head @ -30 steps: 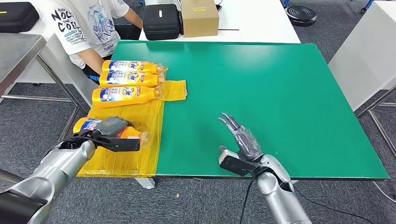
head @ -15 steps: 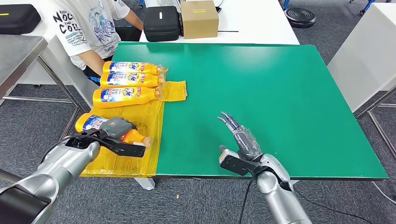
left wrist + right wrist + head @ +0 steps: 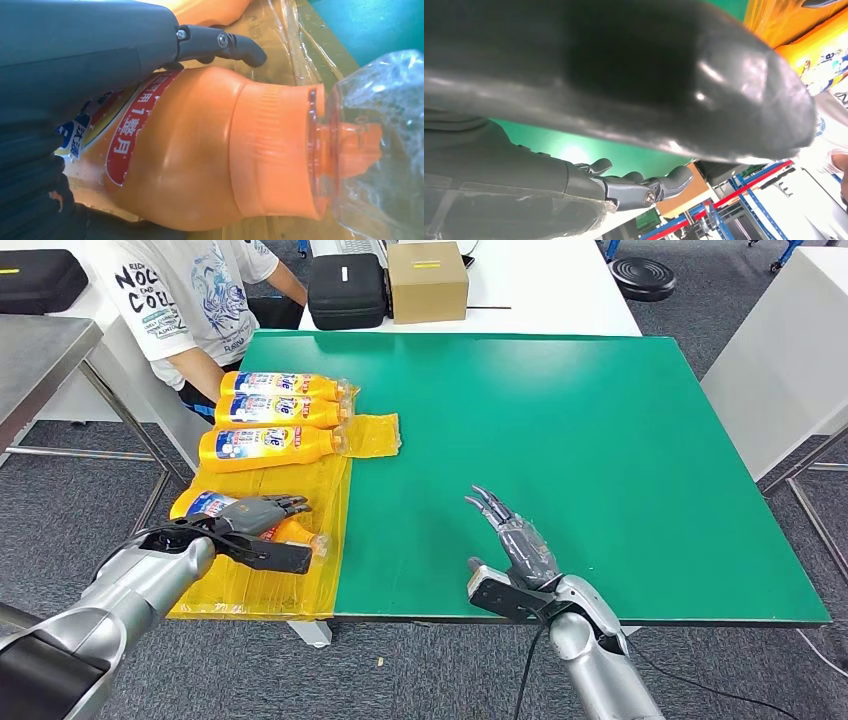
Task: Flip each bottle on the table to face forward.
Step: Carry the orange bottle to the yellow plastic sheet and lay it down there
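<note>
Green table [image 3: 600, 440], left robot hand [image 3: 255, 520] open over orange bottle [image 3: 200, 150], red label w/ "1", right robot hand [image 3: 520, 550] fingers apart.

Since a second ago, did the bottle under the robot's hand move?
Yes. The bottle tilted, with its clear cap end nearer the yellow sheet's front edge, under the left hand.

grey carpet floor [image 3: 80, 500]; white table [image 3: 560, 285] behind green table [image 3: 600, 440]; steel bench [image 3: 40, 350] left.

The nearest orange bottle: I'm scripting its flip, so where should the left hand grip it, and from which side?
Grip the nearest orange bottle around its wide labelled body, from above. It lies flat on the yellow sheet; the clear cap end narrows. The left hand already rests there.
</note>
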Robot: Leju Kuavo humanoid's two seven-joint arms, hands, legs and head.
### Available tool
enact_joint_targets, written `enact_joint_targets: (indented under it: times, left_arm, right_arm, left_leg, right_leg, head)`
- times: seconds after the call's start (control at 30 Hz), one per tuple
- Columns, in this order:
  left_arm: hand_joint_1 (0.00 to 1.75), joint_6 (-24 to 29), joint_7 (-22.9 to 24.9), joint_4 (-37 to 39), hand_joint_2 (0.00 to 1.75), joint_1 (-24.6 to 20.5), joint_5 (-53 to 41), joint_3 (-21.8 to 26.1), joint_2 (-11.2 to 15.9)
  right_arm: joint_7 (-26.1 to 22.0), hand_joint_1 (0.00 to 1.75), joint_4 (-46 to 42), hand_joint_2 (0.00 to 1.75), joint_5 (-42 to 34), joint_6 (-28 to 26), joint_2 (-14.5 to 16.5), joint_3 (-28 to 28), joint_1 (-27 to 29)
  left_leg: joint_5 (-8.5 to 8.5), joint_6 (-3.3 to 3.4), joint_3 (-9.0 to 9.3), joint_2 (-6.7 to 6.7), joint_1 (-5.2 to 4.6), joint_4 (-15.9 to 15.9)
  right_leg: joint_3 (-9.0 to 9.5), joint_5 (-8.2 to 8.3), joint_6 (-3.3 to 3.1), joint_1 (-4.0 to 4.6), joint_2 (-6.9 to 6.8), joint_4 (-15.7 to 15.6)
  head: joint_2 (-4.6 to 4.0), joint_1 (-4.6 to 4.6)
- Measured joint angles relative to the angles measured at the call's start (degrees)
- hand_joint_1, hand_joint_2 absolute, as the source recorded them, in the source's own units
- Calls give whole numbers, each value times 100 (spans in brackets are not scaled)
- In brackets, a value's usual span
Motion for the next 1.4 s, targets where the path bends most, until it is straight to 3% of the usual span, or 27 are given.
enact_joint_targets:
  times: [0.73, 1.1, 1.23, 1.4]
  left_arm:
    - [0, -314, -201, 37, 175, -74, 126, -15, 38]
    - [0, -443, -929, -253, 175, -157, 921, -97, 481]
    - [0, -512, -980, -659, 0, -156, 1205, -119, 703]
    - [0, -578, -996, -1198, 0, -172, 1565, -182, 917]
  right_arm:
    - [-1, 0, 1, 0, 0, -53, -1, -2, -2]
    - [-23, 0, 62, 0, -64, -115, -11, -8, -18]
    - [-26, 0, 103, 0, -89, -149, -9, -9, -27]
    - [-15, 0, 110, 0, -87, -193, -6, -36, -6]
  left_leg:
    - [-2, -3, 0, 0, 0, 0]
    - [3, -5, -12, 2, 4, 1]
    - [3, -5, -19, 1, 4, 1]
    - [3, -5, -26, -2, 2, 3]
  right_leg:
    - [-1, 0, 0, 0, 0, 0]
    - [-14, 0, 0, 4, 2, 2]
    - [-21, 0, 0, 3, 2, 2]
    - [-28, 0, 0, 2, 1, 1]
  head:
    - [0, 0]
    - [0, 1]
    - [0, 1]
    - [0, 2]
